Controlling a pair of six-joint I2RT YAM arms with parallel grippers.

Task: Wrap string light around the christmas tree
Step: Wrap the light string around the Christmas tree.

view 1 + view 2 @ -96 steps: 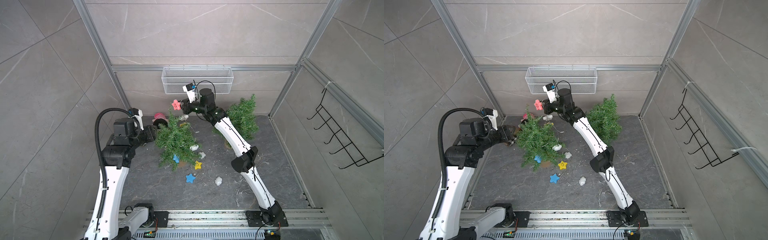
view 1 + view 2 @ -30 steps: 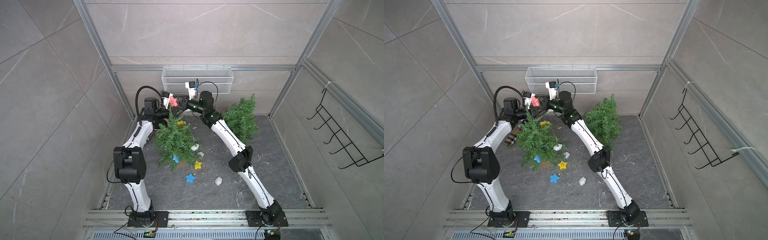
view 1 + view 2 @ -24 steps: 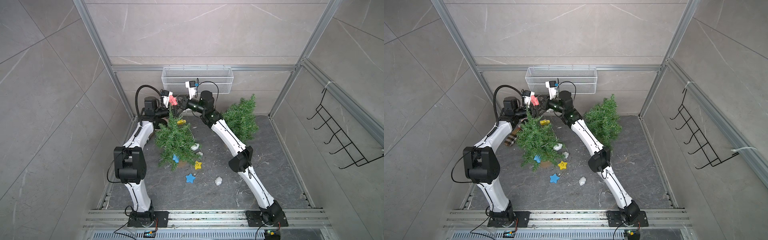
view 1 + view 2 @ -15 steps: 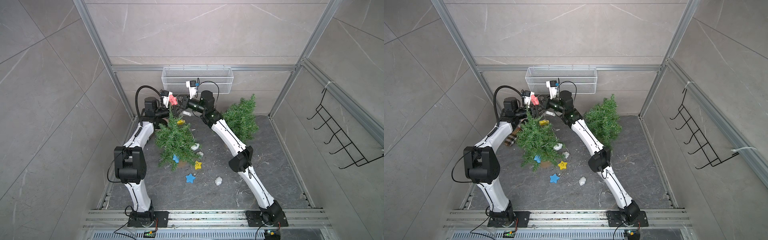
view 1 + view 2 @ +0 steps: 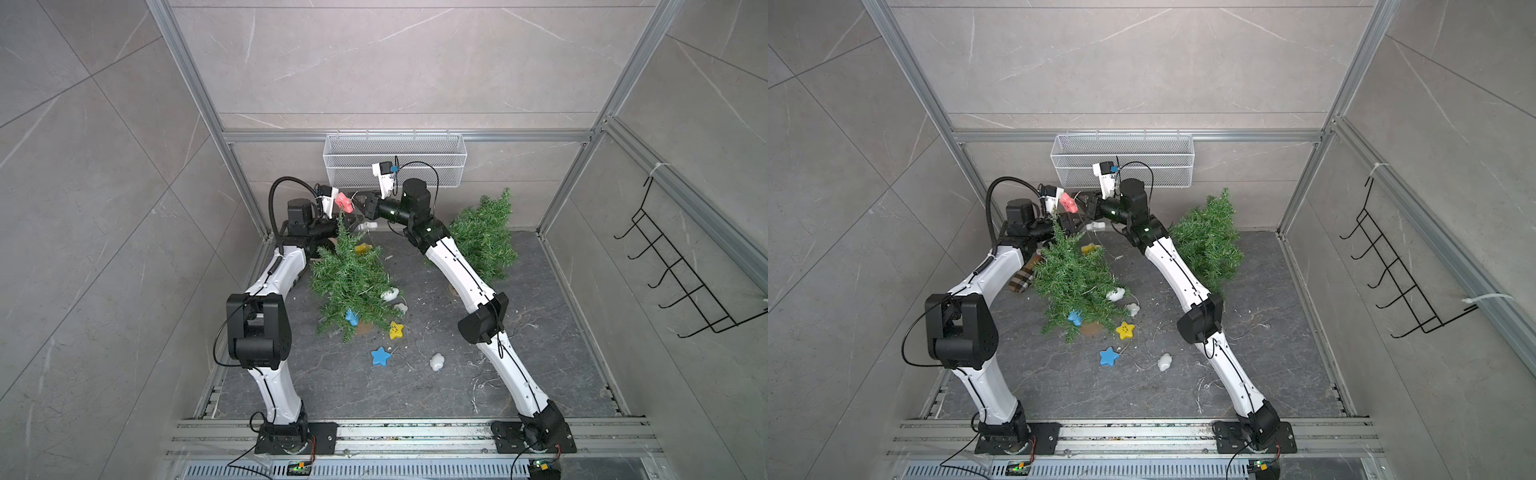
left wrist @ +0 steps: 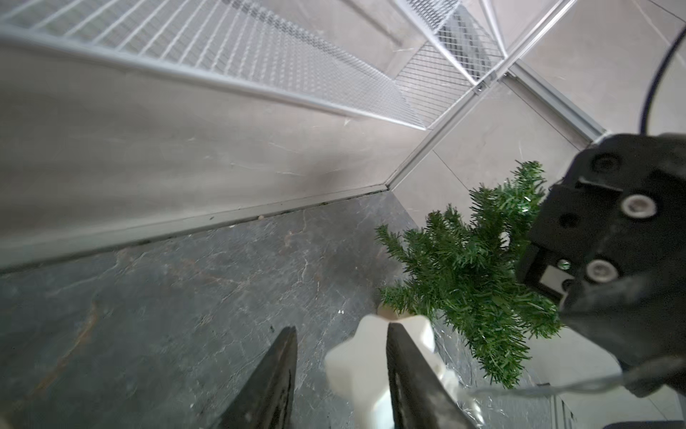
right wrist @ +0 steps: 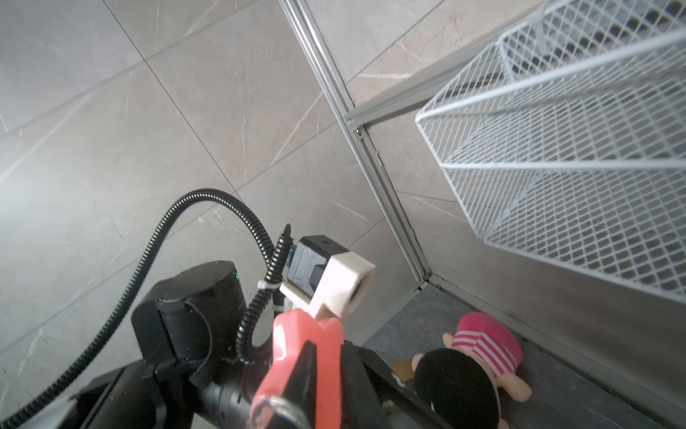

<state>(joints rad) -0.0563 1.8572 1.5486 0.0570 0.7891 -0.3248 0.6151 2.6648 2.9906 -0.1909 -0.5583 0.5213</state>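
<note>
Top views, read with both wrist views, from the near rail to the back wall. Nearest, the slack end of the string (image 5: pixel 436 361) lies on the desk (image 5: pixel 415 395) with a blue star (image 5: pixel 380 356) and a yellow star (image 5: pixel 396 330). These lie just in front of the tree (image 5: pixel 353 278), and other lamps sit among or beside its lower branches.

Risk: if the far end is drawn round the tip, this slack may catch in the branches and pull the tree over, since it looks light. If the pink star (image 5: pixel 343 202) is let go before the other tool has a hold, it would likely drop behind the tree and the turn be lost.

Pose: both arms rise from the near rail with elbows bent, their forearms reaching away to meet at the tree's tip.

Left tool (image 6: pixel 341 328): jaws partly apart, high over the desk near the tree's tip. A white star (image 6: pixel 356 371) shows at one finger, but contact cannot be made out.

Right tool (image 7: pixel 328 353): jaws narrow, with the pink star lodged at them, level with the tip. Whether they pinch it cannot be told.

Beyond: a second tree (image 5: pixel 482 245) at far right and a wire basket (image 5: pixel 395 162) on the back wall.
</note>
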